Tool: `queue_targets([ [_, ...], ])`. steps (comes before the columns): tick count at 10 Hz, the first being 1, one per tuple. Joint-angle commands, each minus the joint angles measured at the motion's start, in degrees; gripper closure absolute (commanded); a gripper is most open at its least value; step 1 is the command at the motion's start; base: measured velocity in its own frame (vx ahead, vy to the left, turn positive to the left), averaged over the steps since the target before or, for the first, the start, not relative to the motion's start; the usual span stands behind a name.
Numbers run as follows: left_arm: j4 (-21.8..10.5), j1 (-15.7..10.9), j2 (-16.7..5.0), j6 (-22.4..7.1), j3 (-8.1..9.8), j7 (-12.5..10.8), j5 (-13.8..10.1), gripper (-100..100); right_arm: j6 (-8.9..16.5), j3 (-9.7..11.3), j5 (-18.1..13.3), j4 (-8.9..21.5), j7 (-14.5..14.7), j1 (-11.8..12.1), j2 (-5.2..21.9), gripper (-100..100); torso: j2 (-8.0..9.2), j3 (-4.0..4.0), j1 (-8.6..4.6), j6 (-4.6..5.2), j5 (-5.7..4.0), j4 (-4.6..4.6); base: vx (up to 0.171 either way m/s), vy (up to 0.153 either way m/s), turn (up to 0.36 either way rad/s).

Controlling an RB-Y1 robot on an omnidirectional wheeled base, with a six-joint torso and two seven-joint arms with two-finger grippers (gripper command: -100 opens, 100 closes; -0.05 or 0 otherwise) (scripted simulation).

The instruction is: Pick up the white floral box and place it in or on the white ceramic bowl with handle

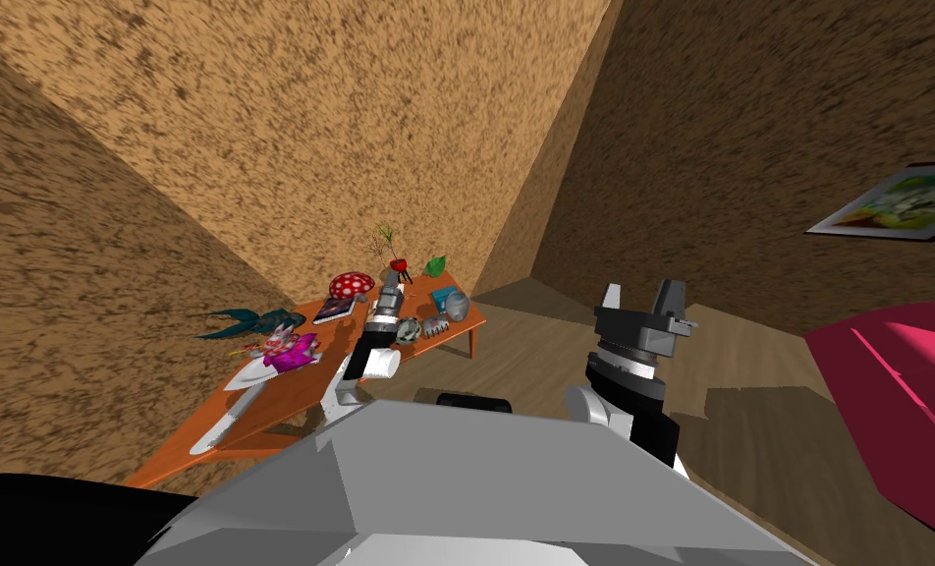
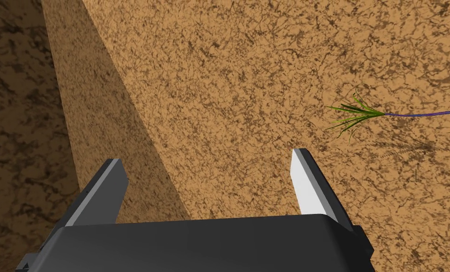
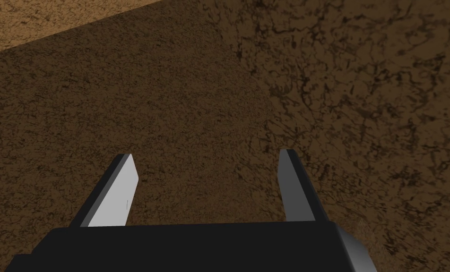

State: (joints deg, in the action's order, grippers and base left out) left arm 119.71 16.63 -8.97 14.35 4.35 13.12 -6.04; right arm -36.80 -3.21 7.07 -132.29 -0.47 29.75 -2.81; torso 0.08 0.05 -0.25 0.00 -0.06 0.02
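Home living room: cluttered orange table (image 1: 299, 393), pink sofa (image 1: 898, 413), framed picture (image 1: 898, 201).

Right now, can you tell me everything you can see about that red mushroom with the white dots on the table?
The mushroom has a rounded red cap with white dots, cap side up. Whatever is under the cap is too small to make out. It sits near the far end of the orange table, close to the brown wall. A dark book lies just in front of it, perhaps touching it. Nothing is gripping it. I cannot tell what it is made of.
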Motion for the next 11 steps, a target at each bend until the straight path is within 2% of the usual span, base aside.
queue_targets([
  [1,-2.0,-1.2,-0.1,-2.8,0.45,0.7,-0.8,-100,0.0,0.0,0.0,0.0,0.0,0.0,0.0,0,0.0,0.0,0.0,0.0,0.0,0.0,-0.034,-0.069,0.06],
  [3,-5.3,-3.1,0.0,-6.0,1.05,1.4,-1.8,-100,0.0,0.0,0.0,0.0,0.0,0.0,0.0,0,-0.01,-0.01,-0.04,-0.01,-0.01,0.0,-0.022,-0.086,0.056],
  [4,-5.3,-3.1,0.0,-6.3,1.05,1.4,-1.8,-100,0.0,0.0,0.0,0.0,0.0,0.0,0.0,0,-0.05,-0.02,-0.09,0.0,-0.02,-0.01,0.001,-0.066,0.017],
  [8,-12.4,-6.7,0.3,-13.5,2.18,1.8,-3.1,-100,0.0,0.0,0.0,0.0,0.0,0.0,0.0,0,-0.15,-0.08,-0.03,0.0,-0.01,-0.03,0.005,-0.071,0.048],
  [9,-12.7,-6.7,0.3,-13.8,2.18,1.8,-3.1,-100,0.0,0.0,0.0,0.0,0.0,0.0,0.0,0,-0.15,-0.09,-0.04,0.0,-0.01,-0.03,0.005,-0.05,0.015],
  [11,-16.1,-8.3,0.5,-17.5,2.69,1.5,-3.3,-100,0.0,0.0,0.0,0.0,0.0,0.0,0.0,0,-0.14,-0.08,0.08,0.0,0.01,-0.03,0.008,-0.045,0.03],
])
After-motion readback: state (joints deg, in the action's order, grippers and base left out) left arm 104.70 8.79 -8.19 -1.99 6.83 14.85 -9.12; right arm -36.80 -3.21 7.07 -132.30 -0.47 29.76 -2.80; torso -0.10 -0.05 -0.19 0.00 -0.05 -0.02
